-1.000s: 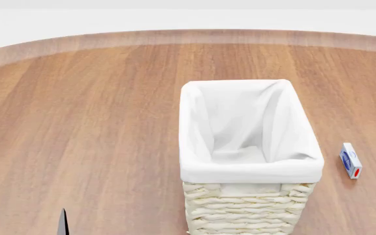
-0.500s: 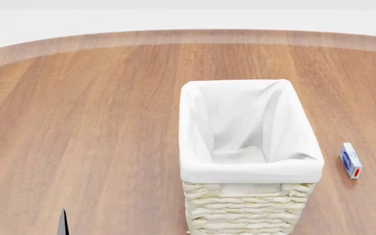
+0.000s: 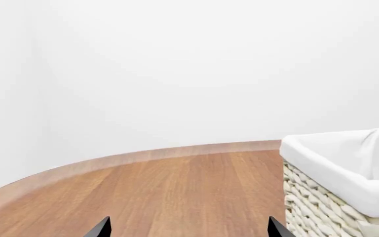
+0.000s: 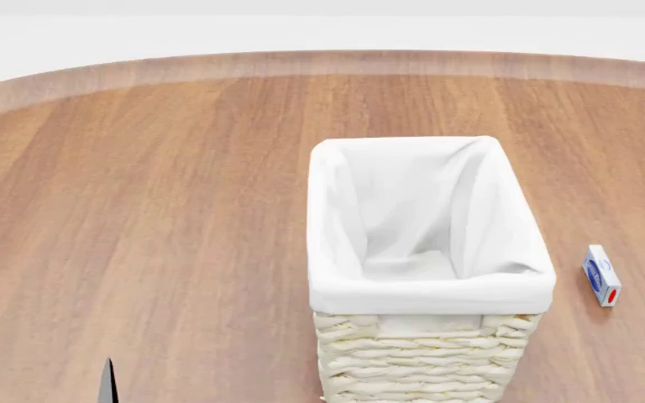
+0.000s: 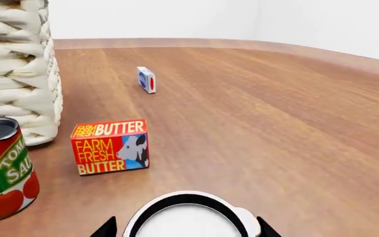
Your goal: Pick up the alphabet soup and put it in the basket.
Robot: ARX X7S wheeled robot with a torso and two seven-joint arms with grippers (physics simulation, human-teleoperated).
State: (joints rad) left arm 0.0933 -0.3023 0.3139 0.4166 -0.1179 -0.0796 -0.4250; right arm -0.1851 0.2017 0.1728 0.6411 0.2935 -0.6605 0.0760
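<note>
left tool is sitting released beside the basket; right tool is straddling a white-topped can, grip unclear.

On the wooden bench a butter box stands upright, with a tomato sauce can near it, not touching. A small blue and white box with a red spot stands well apart from both.

Just ahead of my right gripper I read "FARM FRESH BUTTER" twice on the orange butter box. Beside it, the red can shows only "TOM" and "SAU". Farther ahead, the small blue box is illegible.
</note>
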